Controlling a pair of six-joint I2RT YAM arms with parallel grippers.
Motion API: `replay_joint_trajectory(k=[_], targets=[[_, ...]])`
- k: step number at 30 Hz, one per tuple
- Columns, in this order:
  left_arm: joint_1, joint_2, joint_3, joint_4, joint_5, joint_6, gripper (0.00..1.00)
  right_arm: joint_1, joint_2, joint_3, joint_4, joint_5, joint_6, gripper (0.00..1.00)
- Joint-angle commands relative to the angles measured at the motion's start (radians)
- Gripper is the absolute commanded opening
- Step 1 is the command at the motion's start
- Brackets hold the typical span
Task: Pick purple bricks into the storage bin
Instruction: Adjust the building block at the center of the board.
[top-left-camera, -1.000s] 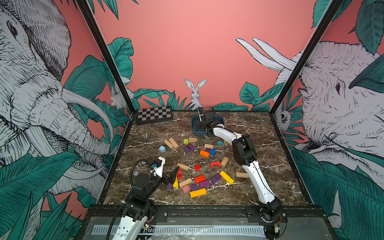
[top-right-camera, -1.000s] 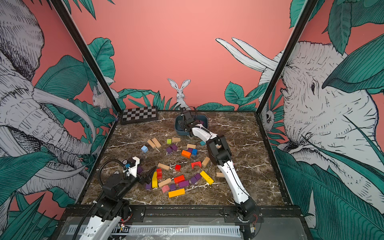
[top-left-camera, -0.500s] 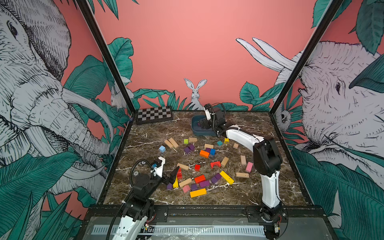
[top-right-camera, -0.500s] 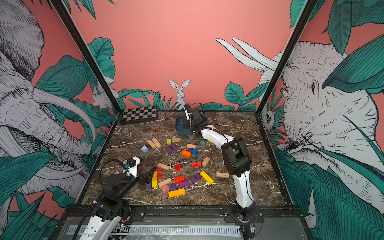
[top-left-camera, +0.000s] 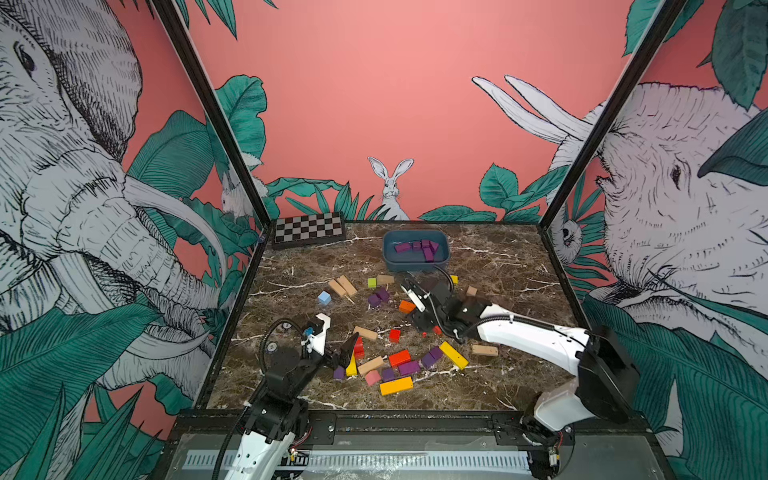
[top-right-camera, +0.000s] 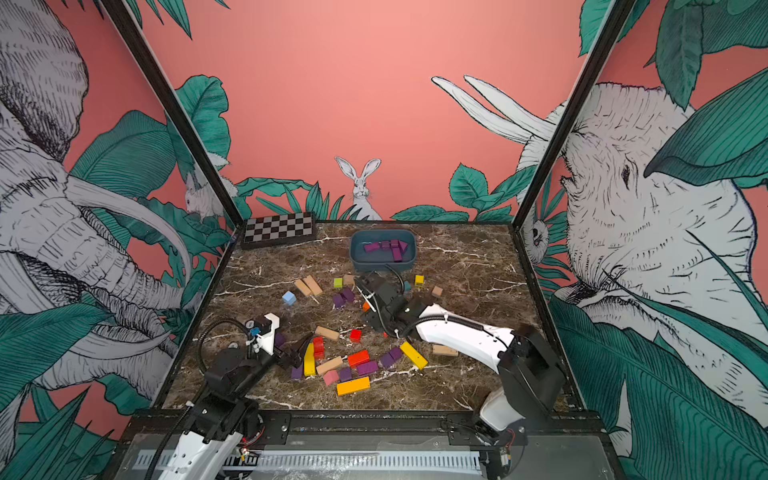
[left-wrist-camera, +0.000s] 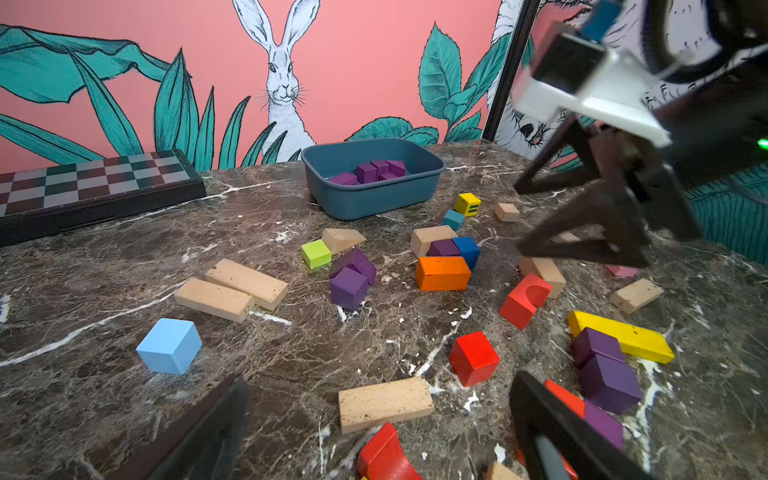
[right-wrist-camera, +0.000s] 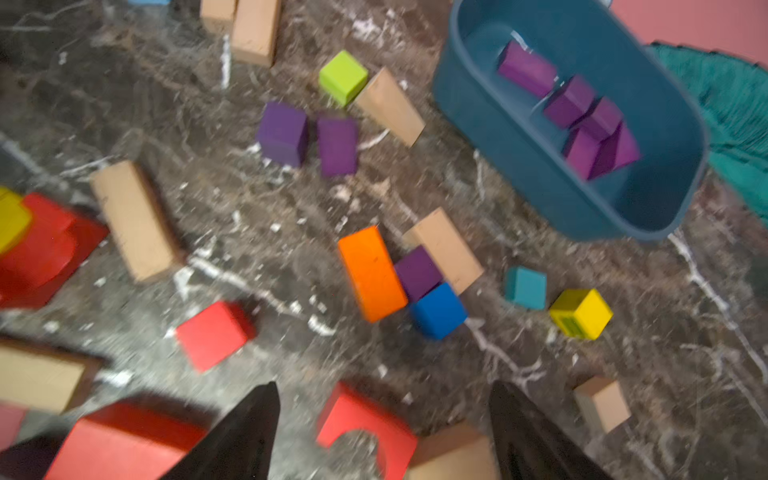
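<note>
1. At the left gripper (left-wrist-camera: 378, 378): spread wide, holding nothing, far out on the near left of the storage bin (top-left-camera: 411, 265), purple bricks (top-left-camera: 409, 368) just beside.
2. Closer on the bin's near left: a loose pair of purple bricks (top-left-camera: 378, 297), side by side.
3. Just on the bin's near side: the right gripper (right-wrist-camera: 384, 386), jaws apart, empty; likely the nearer arm for that pair, lying off to its left.
4. Ahead of those tips, toward the bin: one wedged purple brick (right-wrist-camera: 417, 272), hemmed by an orange block (right-wrist-camera: 370, 274), a tan bar (right-wrist-camera: 451, 249) and a blue cube (right-wrist-camera: 438, 311).
5. Inside the bin: several more already.
</note>
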Motion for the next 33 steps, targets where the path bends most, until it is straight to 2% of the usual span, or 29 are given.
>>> replay_joint_trajectory(k=[1,3,7,15,33], targets=[[-0.003,-0.007,-0.016,0.033,0.014,-0.004,0.99,0.027,-0.1,-0.055,-0.115,0.057,0.122,0.75],[-0.003,-0.007,-0.016,0.034,0.015,-0.006,0.99,0.034,-0.155,-0.115,-0.124,0.047,0.188,0.69],[-0.003,-0.007,-0.018,0.036,0.017,-0.006,0.99,0.037,-0.209,-0.195,-0.134,0.024,0.262,0.64],[-0.002,-0.007,-0.017,0.034,0.015,-0.006,0.99,0.074,-0.158,-0.202,-0.211,-0.005,0.307,0.51],[-0.002,-0.007,-0.018,0.035,0.02,-0.009,0.99,0.199,-0.089,-0.26,-0.212,0.008,0.431,0.53]])
